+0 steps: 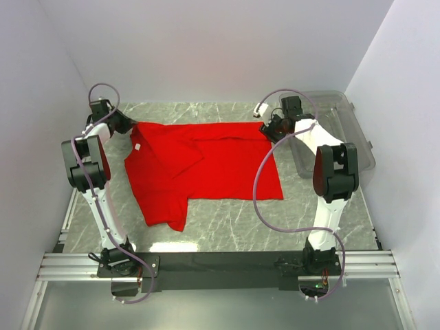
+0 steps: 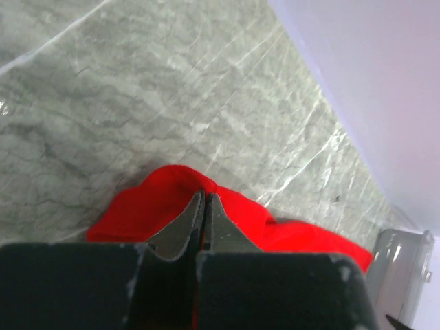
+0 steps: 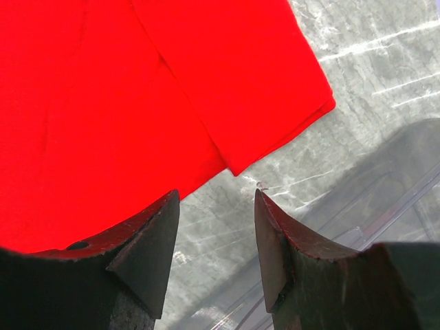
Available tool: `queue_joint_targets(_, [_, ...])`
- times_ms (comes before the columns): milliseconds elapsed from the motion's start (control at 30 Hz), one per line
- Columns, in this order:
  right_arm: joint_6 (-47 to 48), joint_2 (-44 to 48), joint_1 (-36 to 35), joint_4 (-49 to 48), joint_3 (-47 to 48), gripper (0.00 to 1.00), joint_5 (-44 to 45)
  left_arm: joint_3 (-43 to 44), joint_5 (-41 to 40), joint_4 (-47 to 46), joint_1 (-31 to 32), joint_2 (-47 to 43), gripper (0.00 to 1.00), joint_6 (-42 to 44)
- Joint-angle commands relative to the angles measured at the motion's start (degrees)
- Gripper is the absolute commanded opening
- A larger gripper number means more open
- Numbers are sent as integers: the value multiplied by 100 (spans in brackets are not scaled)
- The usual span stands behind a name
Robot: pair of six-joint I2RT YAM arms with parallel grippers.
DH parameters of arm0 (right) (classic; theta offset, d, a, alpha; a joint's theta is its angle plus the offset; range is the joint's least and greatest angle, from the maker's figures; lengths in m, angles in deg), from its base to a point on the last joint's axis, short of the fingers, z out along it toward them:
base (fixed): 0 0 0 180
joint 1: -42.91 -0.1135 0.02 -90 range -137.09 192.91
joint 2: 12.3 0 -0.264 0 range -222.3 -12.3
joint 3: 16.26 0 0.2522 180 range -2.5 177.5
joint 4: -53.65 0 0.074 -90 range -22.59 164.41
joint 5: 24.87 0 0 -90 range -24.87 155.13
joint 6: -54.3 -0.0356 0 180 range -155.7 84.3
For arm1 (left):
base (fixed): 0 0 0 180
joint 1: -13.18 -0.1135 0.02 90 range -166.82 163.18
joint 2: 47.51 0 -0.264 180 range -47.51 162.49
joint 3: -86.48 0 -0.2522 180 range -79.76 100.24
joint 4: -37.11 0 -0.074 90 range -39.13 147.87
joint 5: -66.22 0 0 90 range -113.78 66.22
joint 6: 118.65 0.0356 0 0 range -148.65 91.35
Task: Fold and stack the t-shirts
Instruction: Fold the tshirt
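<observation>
You have the red t-shirt spread on the marble worktop, its far-left corner pinched in your clenched left end effector, while your right end effector hangs released just beside its far-right corner, near the clear bin.

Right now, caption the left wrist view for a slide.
Left gripper shut on an edge of the t-shirt, table behind.

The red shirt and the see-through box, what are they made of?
The red t-shirt looks like soft matte cloth: it creases and folds over itself. The box looks like clear, glossy hard plastic: the table shows through its walls and its rim keeps shape.
</observation>
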Motion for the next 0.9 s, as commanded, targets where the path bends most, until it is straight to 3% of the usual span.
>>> queue_joint_targets(0, [-90,332,54,-148,-84,55,-69,345,-120,-461,-33,68,1,-279])
queue_joint_targets(867, [-196,437,90,-192,-207,55,-60,1311,-585,497,-138,824,1,-43])
